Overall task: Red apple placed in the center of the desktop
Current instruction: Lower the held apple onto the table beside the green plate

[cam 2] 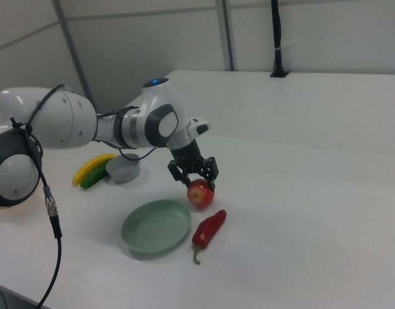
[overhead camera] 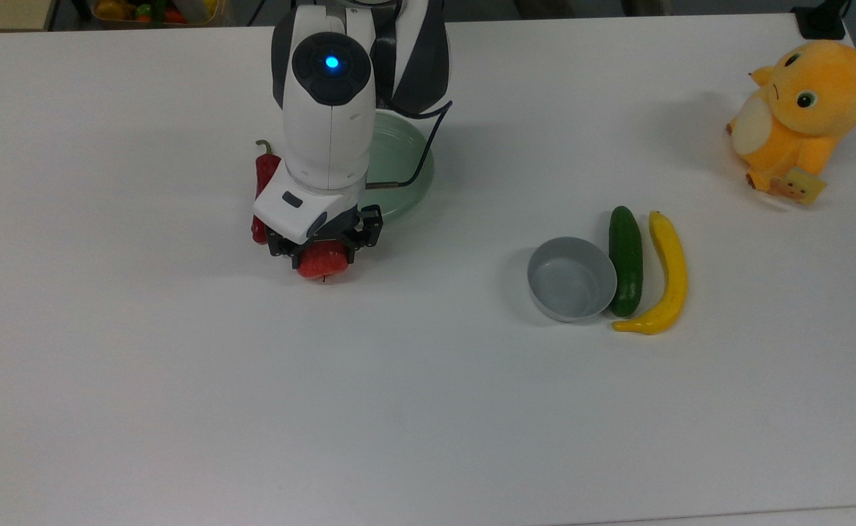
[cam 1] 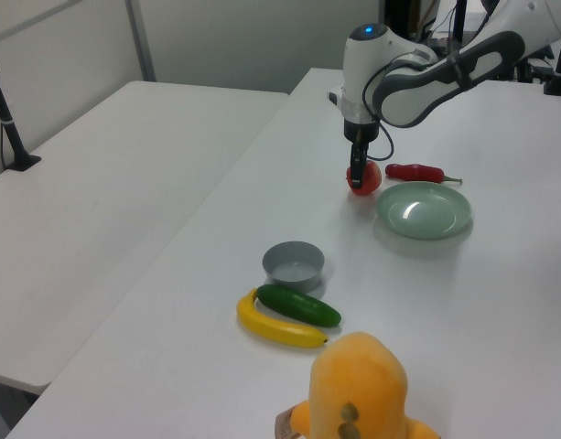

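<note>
The red apple [overhead camera: 323,266] [cam 1: 369,178] [cam 2: 199,193] sits between the fingers of my gripper [overhead camera: 323,253] [cam 1: 358,176] [cam 2: 193,176], which is shut on it from above. The apple is low over the white desktop [overhead camera: 428,409] [cam 2: 300,244], close to or touching it; I cannot tell which. In the top view it is left of the middle, just in front of the pale-green plate [overhead camera: 401,166] [cam 2: 156,226]. The arm hides most of the apple's top in the top view.
A dark-red chili pepper [overhead camera: 261,174] [cam 2: 209,229] lies beside the plate, partly behind the arm. On the top view's right are a grey bowl [overhead camera: 571,278], a cucumber [overhead camera: 626,260] and a banana [overhead camera: 665,274]. An orange plush toy [overhead camera: 800,117] sits at the far right.
</note>
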Controlling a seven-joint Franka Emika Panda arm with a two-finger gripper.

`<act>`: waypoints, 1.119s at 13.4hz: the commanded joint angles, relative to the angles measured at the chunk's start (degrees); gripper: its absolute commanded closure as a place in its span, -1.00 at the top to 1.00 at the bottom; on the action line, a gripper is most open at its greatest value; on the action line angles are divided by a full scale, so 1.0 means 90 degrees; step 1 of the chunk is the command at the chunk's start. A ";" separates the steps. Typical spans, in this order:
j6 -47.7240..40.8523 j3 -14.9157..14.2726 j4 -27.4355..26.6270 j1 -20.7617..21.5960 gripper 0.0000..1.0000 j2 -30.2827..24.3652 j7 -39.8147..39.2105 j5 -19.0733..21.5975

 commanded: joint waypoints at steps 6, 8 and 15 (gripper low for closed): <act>0.0148 -0.0044 -0.0084 0.0077 -0.42 -0.0043 0.0019 -0.0062; 0.0148 -0.0034 -0.0084 0.0087 -0.41 -0.0043 0.0029 -0.0062; 0.0148 -0.0034 -0.0064 0.0097 1.00 -0.0072 0.0048 -0.0023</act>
